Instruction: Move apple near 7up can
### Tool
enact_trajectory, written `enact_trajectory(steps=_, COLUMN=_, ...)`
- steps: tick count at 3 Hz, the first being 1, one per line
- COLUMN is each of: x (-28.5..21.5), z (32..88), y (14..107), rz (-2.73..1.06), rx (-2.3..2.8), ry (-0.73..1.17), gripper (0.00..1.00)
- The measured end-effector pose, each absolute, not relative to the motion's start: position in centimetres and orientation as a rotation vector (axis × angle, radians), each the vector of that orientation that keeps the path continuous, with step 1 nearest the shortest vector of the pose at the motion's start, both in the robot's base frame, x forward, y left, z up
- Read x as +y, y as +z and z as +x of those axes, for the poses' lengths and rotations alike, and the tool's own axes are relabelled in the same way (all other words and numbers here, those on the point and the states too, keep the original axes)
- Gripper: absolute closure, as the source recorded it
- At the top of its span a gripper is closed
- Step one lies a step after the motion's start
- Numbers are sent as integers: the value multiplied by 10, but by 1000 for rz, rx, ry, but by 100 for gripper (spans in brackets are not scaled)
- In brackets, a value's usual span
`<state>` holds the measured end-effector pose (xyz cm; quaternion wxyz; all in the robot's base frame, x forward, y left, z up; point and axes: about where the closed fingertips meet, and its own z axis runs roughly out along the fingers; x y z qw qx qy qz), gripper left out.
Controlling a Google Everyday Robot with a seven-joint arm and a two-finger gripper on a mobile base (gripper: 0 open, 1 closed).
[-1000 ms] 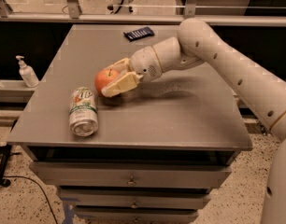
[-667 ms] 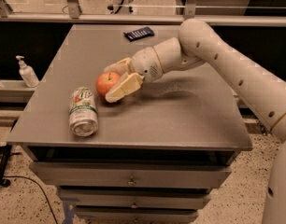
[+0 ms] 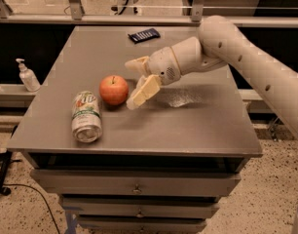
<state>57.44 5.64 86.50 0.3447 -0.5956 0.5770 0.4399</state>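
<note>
Since it let go a moment ago, the table (image 3: 197, 126) alone bears the fruit: the gripper (image 3: 140, 79) hangs spread and empty, the 7up can (image 3: 86, 116) lies on its side, and the apple (image 3: 114, 89) stands between them, near the can. Placement looks done.

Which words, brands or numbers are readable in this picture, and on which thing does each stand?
"7up": on the side of the can, which lies beside the apple.
Pump bottle: its label cannot be read.
Dark flat packet at the back of the table: its print cannot be read.
The tool, open just right of the apple, bears no text.
</note>
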Motion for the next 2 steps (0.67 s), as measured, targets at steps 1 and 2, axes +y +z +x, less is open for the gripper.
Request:
enact_trajectory(steps=1, x=0, z=584, y=881, rz=-1469, rx=1603, ry=960, gripper=0)
enact_trajectory(steps=2, x=-80, z=581, y=921, rz=-1275, rx=1702, ry=693, gripper=0)
